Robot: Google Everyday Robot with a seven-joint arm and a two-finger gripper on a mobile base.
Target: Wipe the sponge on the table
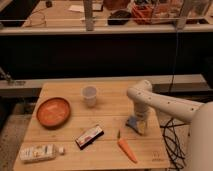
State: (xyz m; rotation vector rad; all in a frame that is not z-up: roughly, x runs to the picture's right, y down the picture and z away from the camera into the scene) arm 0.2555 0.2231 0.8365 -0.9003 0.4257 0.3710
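The sponge [135,124], a small light blue block with a pale part, lies on the light wooden table [107,150] towards its right side. My gripper [138,118] points straight down onto it from above, at the end of the white arm [165,104] that reaches in from the right. The gripper's lower end covers the sponge's top, so I cannot make out how the two meet.
An orange carrot [127,149] lies just in front of the sponge. A clear cup [89,95] stands at the back middle, an orange bowl [53,111] at the left, a dark packet [90,136] in the middle, a white tube [40,152] front left. A dark-fronted workbench [100,45] runs behind.
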